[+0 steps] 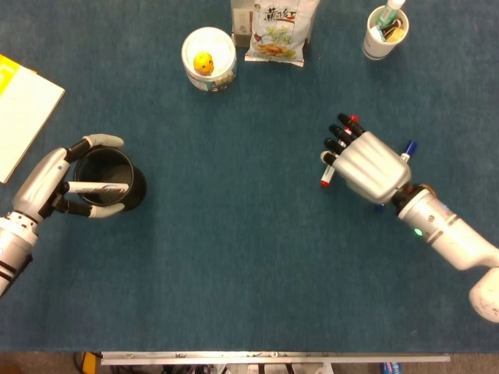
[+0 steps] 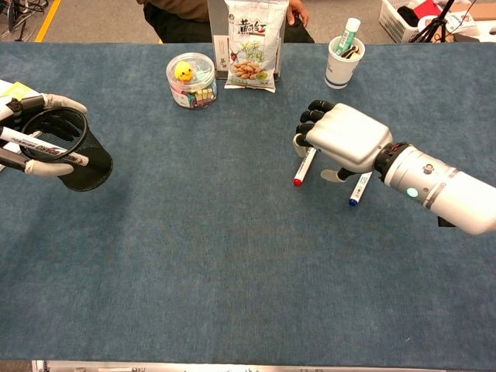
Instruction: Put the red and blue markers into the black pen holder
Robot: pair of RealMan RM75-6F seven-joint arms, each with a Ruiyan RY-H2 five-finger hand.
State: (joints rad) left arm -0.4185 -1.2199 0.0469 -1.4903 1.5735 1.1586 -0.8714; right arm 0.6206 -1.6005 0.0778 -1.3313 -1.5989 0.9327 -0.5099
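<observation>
The black pen holder (image 1: 113, 176) (image 2: 74, 152) stands at the table's left, and my left hand (image 1: 45, 185) (image 2: 29, 144) grips it around the rim. The red marker (image 1: 352, 121) (image 2: 303, 170) lies right of centre, mostly hidden under my right hand (image 1: 366, 165) (image 2: 346, 138). That hand hovers palm down over it with its fingers apart and the thumb held off to the side, and no grip shows. The blue marker (image 1: 408, 146) (image 2: 357, 191) lies just right of the red one, partly covered by the wrist.
Along the far edge stand a clear tub with a yellow figure (image 1: 209, 58) (image 2: 191, 79), a snack bag (image 1: 274, 31) (image 2: 252, 46) and a paper cup with a glue stick and clips. A white and yellow booklet (image 1: 19, 109) lies at the far left.
</observation>
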